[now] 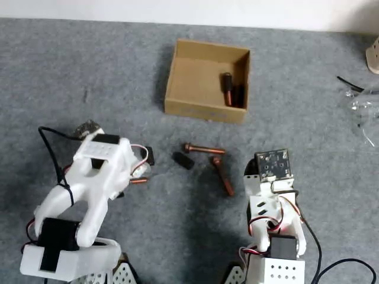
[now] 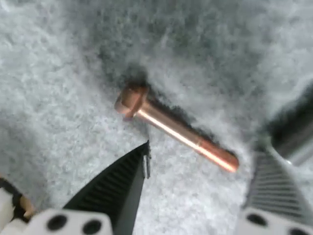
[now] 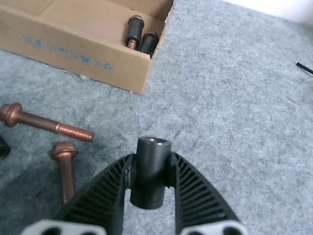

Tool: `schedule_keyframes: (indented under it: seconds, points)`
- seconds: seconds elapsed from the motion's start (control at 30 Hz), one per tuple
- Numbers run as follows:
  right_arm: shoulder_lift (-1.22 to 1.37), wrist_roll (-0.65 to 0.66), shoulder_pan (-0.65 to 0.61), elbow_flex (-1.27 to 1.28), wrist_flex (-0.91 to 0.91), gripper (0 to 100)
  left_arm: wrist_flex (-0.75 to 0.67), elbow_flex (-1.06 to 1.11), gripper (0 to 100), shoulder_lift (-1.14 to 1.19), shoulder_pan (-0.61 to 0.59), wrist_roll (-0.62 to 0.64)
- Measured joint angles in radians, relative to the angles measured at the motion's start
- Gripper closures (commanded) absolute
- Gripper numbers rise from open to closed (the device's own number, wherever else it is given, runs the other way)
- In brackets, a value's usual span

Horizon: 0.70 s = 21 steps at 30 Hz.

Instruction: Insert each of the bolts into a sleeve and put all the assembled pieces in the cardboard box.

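Note:
A cardboard box (image 1: 204, 109) stands at the back centre and holds two bolts in black sleeves (image 1: 227, 89). Two loose copper bolts (image 1: 204, 148) (image 1: 222, 176) and a loose black sleeve (image 1: 182, 160) lie on the grey carpet in front of it. My left gripper (image 2: 205, 147) is open and low over a third copper bolt (image 2: 176, 128), which lies flat between its fingers. In the high view that bolt (image 1: 139, 180) is beside the left arm. My right gripper (image 3: 150, 166) is shut on an upright black sleeve (image 3: 149, 169), in front of the box (image 3: 73, 44) and right of the two bolts (image 3: 46, 125) (image 3: 64, 169).
Thin cables and clear plastic bits (image 1: 361, 100) lie at the right edge, with a pale object (image 1: 373, 56) behind them. The box wall rises between the grippers and the assembled pieces (image 3: 132, 29). Open carpet stretches to the left of the box.

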Motion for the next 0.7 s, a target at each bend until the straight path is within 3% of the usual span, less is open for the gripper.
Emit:
schedule_keyframes:
  seconds: [0.23, 0.5, 0.7]
  points:
    - [0.0, 0.0, 0.0, 0.0, 0.0, 99.3, -0.098, 0.051, 64, 0.0, -0.025, 0.051]
    - [0.0, 0.0, 0.0, 0.0, 0.0, 99.3, -0.114, 0.051, 64, 0.0, -0.097, 0.066]
    - [0.0, 0.0, 0.0, 0.0, 0.0, 99.3, -0.123, 0.072, 81, -0.002, -0.123, 0.066]
